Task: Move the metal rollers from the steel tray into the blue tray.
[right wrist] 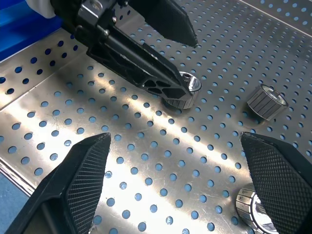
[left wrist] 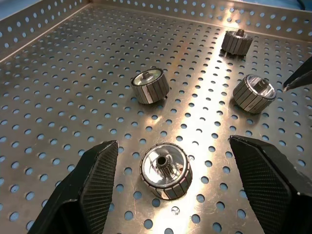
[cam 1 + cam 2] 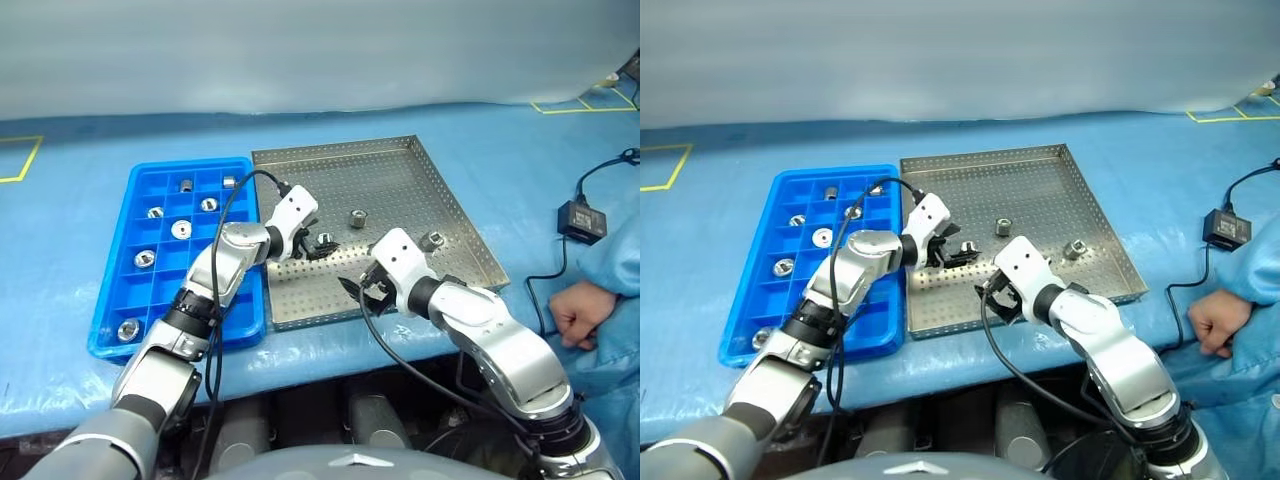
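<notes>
The steel tray (image 3: 400, 170) lies in the middle of the table with the blue tray (image 3: 120, 290) against its left side. My left gripper (image 3: 322, 245) is open low over the steel tray. Its fingers (image 2: 92, 180) stand either side of one upright metal roller (image 2: 165, 170) without touching it. More rollers lie loose on the perforated floor (image 2: 150, 86) (image 2: 253, 93) (image 2: 237, 41). My right gripper (image 3: 362, 290) hangs open over the tray's near part with nothing between its fingers (image 1: 83, 180); a roller (image 1: 253, 209) lies just beside one. Several rollers (image 3: 181, 229) sit in the blue tray's compartments.
A person's hand (image 3: 580, 310) in a blue sleeve rests on the table at the right edge. A black power adapter (image 3: 582, 220) with its cable lies right of the steel tray. Yellow tape marks (image 3: 20, 160) cross the blue table cover.
</notes>
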`<move>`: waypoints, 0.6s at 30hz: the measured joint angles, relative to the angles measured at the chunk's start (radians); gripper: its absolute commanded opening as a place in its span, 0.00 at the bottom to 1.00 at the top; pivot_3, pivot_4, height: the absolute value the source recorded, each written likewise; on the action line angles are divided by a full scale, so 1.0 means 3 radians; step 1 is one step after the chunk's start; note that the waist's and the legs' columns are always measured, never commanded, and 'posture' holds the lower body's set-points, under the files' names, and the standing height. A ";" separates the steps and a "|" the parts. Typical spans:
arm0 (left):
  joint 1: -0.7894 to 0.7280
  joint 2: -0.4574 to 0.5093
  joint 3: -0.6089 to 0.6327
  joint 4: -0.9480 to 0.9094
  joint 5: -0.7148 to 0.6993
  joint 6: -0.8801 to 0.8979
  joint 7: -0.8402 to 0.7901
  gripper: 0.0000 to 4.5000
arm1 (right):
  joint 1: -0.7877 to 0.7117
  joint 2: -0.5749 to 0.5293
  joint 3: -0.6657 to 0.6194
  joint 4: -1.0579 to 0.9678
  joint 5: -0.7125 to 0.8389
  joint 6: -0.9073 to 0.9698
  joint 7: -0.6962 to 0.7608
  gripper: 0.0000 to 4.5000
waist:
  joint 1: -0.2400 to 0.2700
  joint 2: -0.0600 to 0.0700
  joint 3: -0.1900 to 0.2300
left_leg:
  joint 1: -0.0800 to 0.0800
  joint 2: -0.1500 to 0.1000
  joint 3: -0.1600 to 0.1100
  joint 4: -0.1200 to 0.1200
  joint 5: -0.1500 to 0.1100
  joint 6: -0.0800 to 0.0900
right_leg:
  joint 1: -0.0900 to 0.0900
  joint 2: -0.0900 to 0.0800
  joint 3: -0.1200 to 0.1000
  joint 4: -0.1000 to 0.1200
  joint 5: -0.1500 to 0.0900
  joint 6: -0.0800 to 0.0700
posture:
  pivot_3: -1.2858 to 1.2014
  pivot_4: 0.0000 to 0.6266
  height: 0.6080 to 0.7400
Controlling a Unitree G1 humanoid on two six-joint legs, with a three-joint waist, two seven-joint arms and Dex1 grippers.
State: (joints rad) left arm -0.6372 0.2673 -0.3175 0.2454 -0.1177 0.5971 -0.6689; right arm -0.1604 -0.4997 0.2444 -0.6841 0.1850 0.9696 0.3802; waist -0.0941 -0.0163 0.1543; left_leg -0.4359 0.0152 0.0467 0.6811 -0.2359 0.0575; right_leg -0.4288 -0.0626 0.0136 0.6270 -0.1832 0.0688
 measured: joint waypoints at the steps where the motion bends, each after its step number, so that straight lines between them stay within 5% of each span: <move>1: -0.0003 -0.0015 -0.0011 0.0056 0.0030 -0.0001 0.0033 0.88 | 0.0005 0.0001 -0.0001 -0.0004 0.0000 0.0000 -0.0011 1.00 | -0.0004 0.0000 0.0000 | 0.0000 0.0001 0.0000 0.0000 0.0000 0.0000 | 0.0000 0.0000 0.0000 0.0000 0.0000 0.0000 | 0.42 0.24 1.00; 15: 0.0073 -0.0172 0.0007 0.0124 0.0107 -0.0050 0.0173 0.88 | 0.0027 -0.0004 0.0046 -0.0005 0.0001 -0.0036 0.0018 1.00 | -0.0009 0.0000 0.0000 | 0.0000 0.0001 0.0000 0.0000 0.0000 0.0000 | -0.0001 -0.0001 0.0000 0.0001 0.0006 -0.0009 | 0.43 0.24 1.00; 18: 0.0075 -0.0231 0.0065 0.0140 0.0105 -0.0052 0.0218 0.76 | 0.0024 -0.0001 0.0050 -0.0003 0.0000 -0.0038 0.0021 1.00 | -0.0009 0.0000 0.0000 | 0.0000 0.0001 0.0000 0.0000 0.0000 0.0000 | 0.0000 -0.0001 0.0000 0.0001 0.0006 -0.0008 | 0.43 0.24 1.00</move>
State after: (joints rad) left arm -0.6148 0.1979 -0.2981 0.2873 -0.0863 0.5815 -0.6037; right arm -0.1532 -0.5001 0.2593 -0.6851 0.1851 0.9581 0.3864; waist -0.0968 -0.0163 0.1542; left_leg -0.4358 0.0155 0.0468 0.6812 -0.2359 0.0575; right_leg -0.4288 -0.0629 0.0137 0.6272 -0.1814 0.0663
